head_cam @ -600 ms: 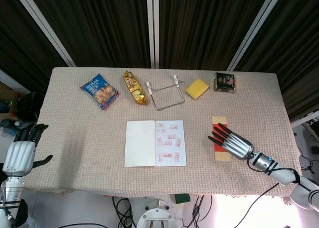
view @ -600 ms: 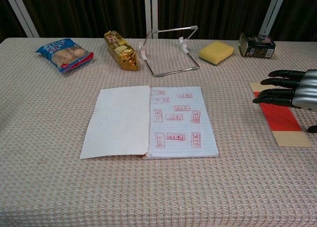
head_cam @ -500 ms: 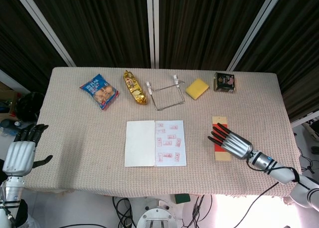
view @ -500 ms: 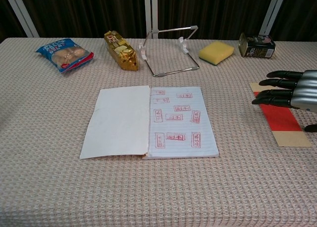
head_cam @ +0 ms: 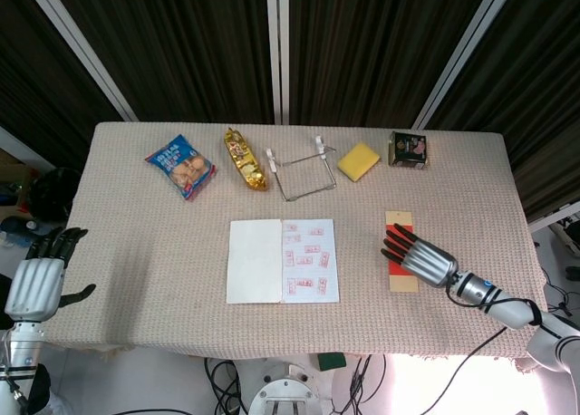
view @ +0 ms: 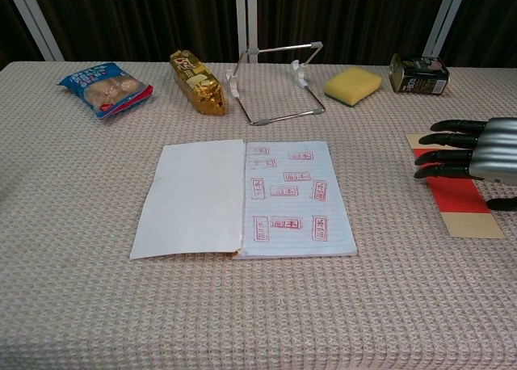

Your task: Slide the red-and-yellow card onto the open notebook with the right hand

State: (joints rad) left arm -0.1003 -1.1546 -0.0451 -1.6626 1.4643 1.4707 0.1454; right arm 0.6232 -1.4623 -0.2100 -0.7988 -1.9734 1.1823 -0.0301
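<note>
The red-and-yellow card (head_cam: 397,220) lies flat on the beige table cloth at the right, a long strip with a red middle (view: 456,199) and yellow ends. My right hand (head_cam: 421,259) lies low over the card's middle, fingers (view: 440,153) stretched out and apart, pointing left toward the notebook; whether they press on the card I cannot tell. The open notebook (head_cam: 283,261) sits mid-table, left page blank, right page (view: 288,196) covered in red stamps, a clear gap away from the card. My left hand (head_cam: 36,284) hangs off the table's left edge, empty with fingers apart.
Along the back of the table stand a blue snack bag (head_cam: 181,166), a gold packet (head_cam: 246,159), a wire stand (head_cam: 302,170), a yellow sponge (head_cam: 359,161) and a dark tin (head_cam: 410,149). Bare cloth (view: 380,192) separates notebook and card.
My right hand has shifted slightly left and settled flatter over the card. The card, the notebook and the left hand stay about where they were.
</note>
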